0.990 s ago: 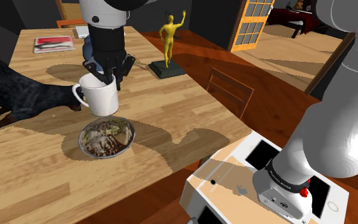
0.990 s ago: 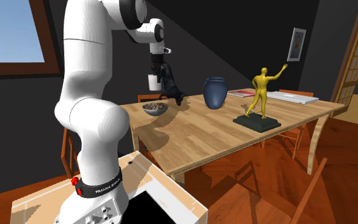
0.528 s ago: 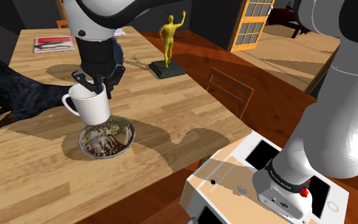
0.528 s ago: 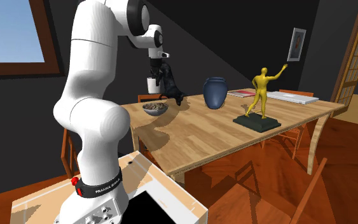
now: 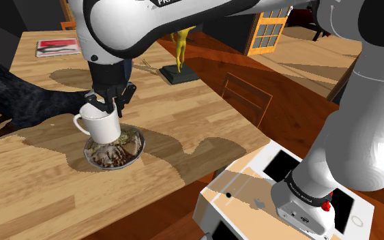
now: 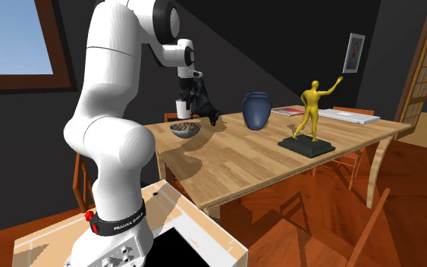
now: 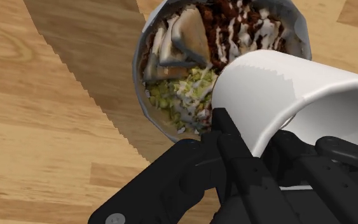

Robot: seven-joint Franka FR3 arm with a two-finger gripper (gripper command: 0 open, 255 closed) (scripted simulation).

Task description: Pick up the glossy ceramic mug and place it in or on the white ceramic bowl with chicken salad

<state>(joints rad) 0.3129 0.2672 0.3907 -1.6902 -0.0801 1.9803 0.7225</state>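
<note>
Bowl (image 5: pixel 142 145) partly beneath white mug (image 5: pixel 104 128)

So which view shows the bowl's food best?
The wrist view: it looks down into the bowl, showing greens, dark pieces and white drizzle beside the held mug. The shoulder view has the mug covering part of it; the second exterior view shows its side wall from afar.

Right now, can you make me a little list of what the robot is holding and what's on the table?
mug: white, lifted, clasped at its rim
fingers: black, shut on the mug
bowl: on the table, full of food, right under the mug
mug touching the food: cannot tell
table: light wood
also on the table: yellow statue, blue vase
</note>
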